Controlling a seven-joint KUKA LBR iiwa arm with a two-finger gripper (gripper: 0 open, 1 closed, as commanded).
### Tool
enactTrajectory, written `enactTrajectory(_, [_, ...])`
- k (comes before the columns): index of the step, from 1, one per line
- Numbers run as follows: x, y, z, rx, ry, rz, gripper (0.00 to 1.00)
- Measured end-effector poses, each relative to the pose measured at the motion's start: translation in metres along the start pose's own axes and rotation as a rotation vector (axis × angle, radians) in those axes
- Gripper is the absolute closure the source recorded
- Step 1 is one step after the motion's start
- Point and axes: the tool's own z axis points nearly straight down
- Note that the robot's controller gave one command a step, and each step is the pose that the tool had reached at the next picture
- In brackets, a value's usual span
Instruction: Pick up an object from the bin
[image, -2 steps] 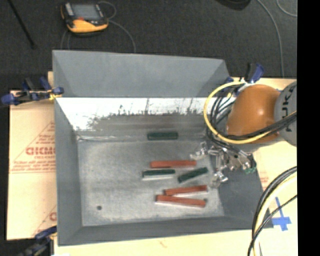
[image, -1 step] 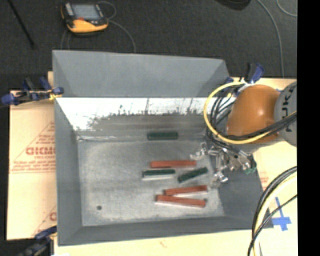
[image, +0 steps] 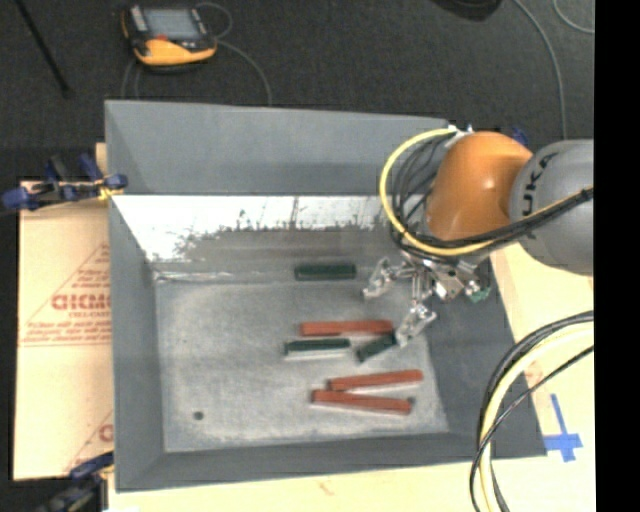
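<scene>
Nearest the camera, a pair of red-brown bars (image: 368, 392) is seen lying almost side by side on the floor of the grey bin (image: 135, 330), below and slightly left of the end effector. Farther in, a long dark green bar (image: 317, 347) is found to the end effector's lower left, and a short dark green piece (image: 376, 349) lies tilted just beside the lower fingertip; whether the two touch cannot be told. Next, a single red-brown bar (image: 345, 327) is laid crosswise, with its right end under the end effector.

The end effector (image: 393, 312) is held with its fingers spread wide, one towards the upper left and one towards the lower right, and nothing is gripped between them. It is positioned low over that bar end and the short green piece. The orange cover (image: 470, 185) is seen above it on the wrist. Farthest off, another dark green bar (image: 325, 270) lies to the upper left, near the back wall.
</scene>
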Motion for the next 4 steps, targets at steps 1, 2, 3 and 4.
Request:
enactTrajectory(1, [-0.003,0.001,-0.001,0.004,-0.016,0.002,0.0])
enactTrajectory(2, [-0.004,0.001,-0.001,0.005,-0.015,0.0,0.0])
enactTrajectory(3, [0.009,0.005,0.006,0.009,-0.016,0.002,1.0])
enactTrajectory(4, [0.009,0.005,0.006,0.009,-0.016,0.002,1.0])
